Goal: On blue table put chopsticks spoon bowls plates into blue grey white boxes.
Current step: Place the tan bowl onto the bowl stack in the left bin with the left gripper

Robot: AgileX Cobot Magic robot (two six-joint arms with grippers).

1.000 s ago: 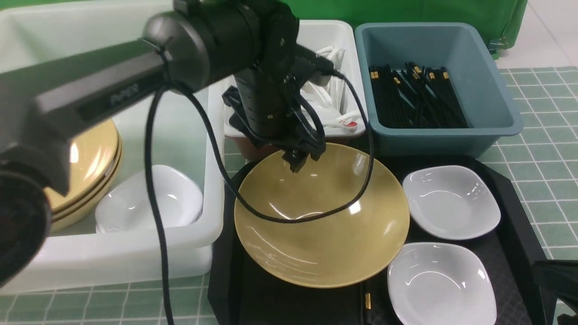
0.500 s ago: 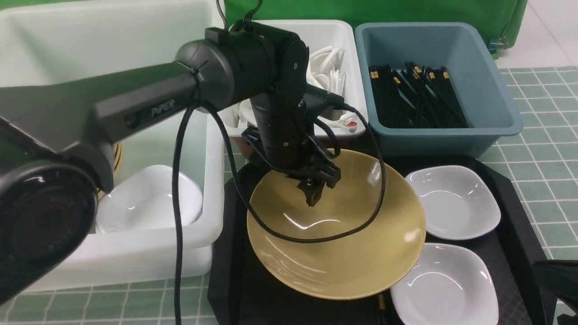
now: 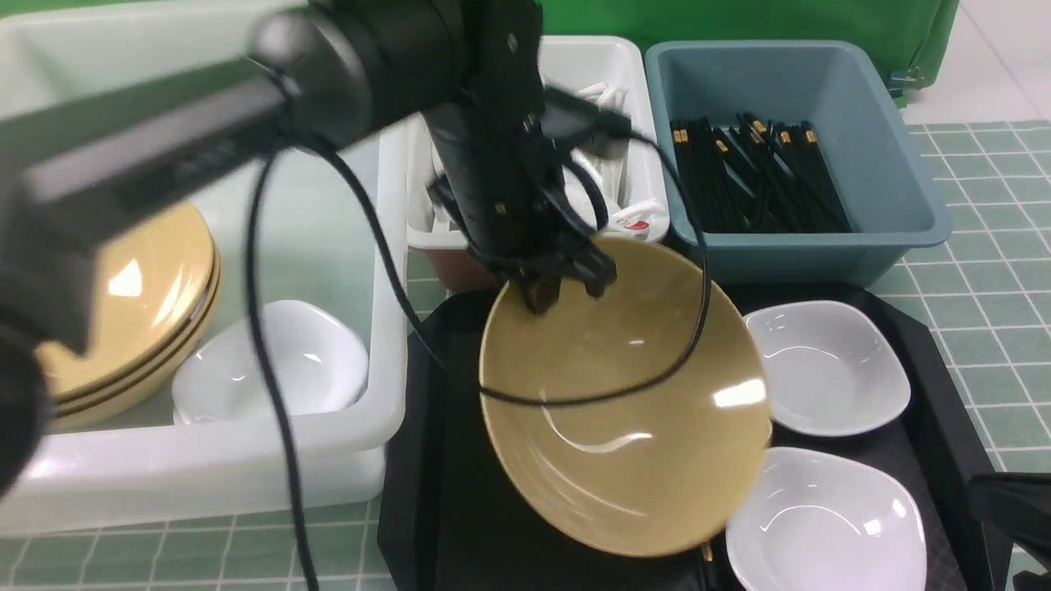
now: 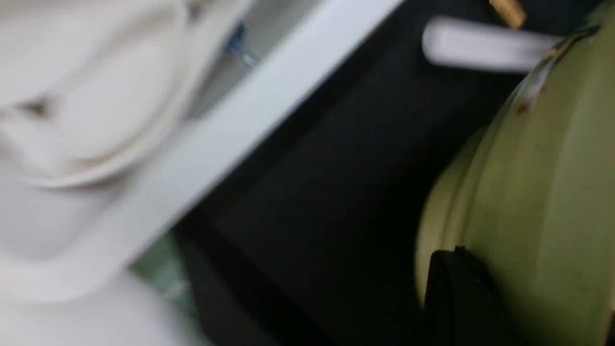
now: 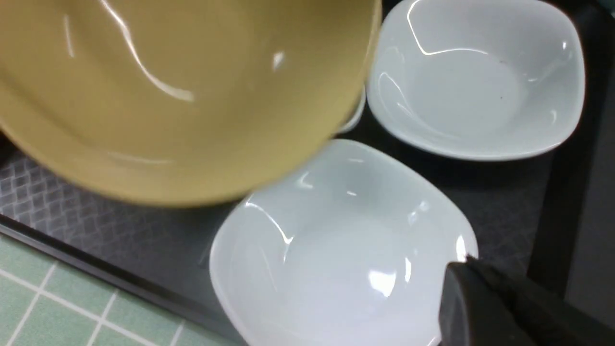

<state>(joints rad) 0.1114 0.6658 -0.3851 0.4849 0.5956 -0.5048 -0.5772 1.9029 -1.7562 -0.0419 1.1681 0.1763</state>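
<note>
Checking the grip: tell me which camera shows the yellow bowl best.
The front view: nearly the whole yellow bowl shows, tilted, with the left gripper clamped on its far rim. The left wrist view is blurred and catches only its outer wall. The right wrist view shows just part of its inside.

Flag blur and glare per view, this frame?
Front view: left arm and yellow bowl rim smeared, chopsticks crisp, glare spot on the bowl. Left wrist view: everything smeared, white box rim just a streak. Right wrist view: bowl edge soft, white dishes sharp with specular streaks.
</note>
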